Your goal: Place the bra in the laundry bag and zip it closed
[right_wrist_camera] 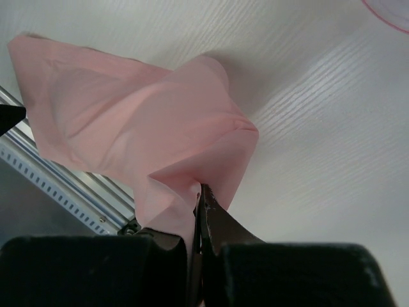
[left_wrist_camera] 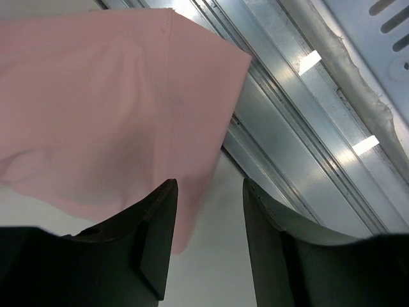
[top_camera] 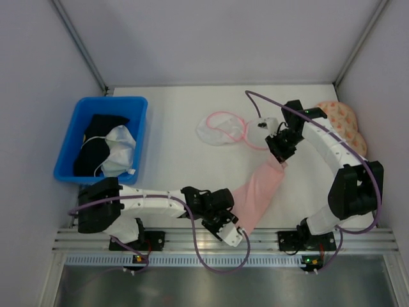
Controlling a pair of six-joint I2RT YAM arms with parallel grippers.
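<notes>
We've got a white desk [top_camera: 172, 166], grey walls around. Nearest us, the left jaws are spread, released, a near corner of the bra [top_camera: 259, 192] lying loose by them at the metal rail [top_camera: 192, 238]. Further out the right jaws are clenched on its far end. Beyond sits the laundry bag [top_camera: 217, 130], blue bin [top_camera: 112, 100] far left.

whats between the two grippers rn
The bra spans the stretch from the right gripper, shut on it, to the open left gripper, seen in the top view.
</notes>
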